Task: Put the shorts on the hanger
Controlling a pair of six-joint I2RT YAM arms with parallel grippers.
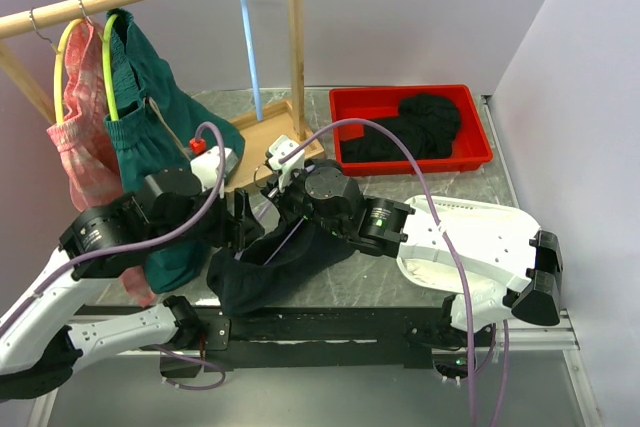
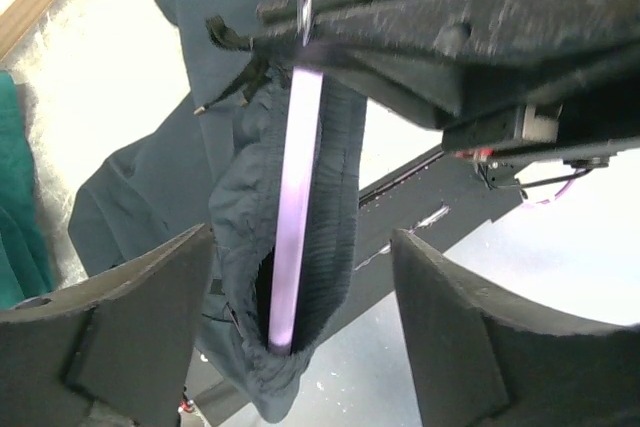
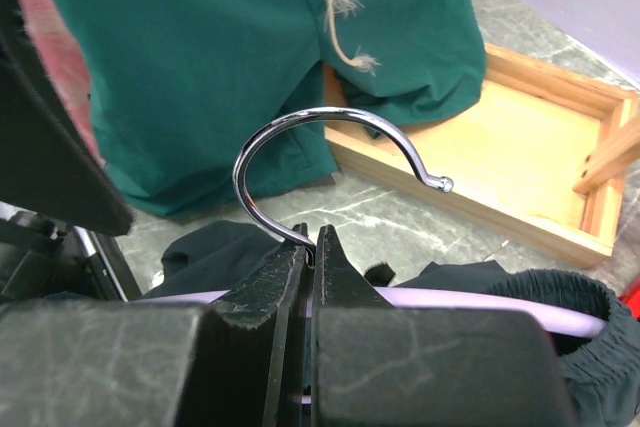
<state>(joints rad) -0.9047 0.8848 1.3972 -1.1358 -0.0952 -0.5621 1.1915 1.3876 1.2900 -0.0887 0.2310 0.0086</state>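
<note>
The overhead view looks down from behind the near edge over the whole grey marbled bench, while both wrist views sit very close, the left facing along its fingers, the right facing far-left, sharing the thin lavender plastic hanger and black fabric shorts.

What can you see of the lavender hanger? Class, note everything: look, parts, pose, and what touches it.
The hanger is thin, smooth lavender plastic by its look, with a curved shiny metal hook on top. The right gripper is shut on it at the foot of the hook. One arm runs inside the gathered waistband of the black shorts, which hang from it. The left gripper stands open around that arm, not touching it.
</note>
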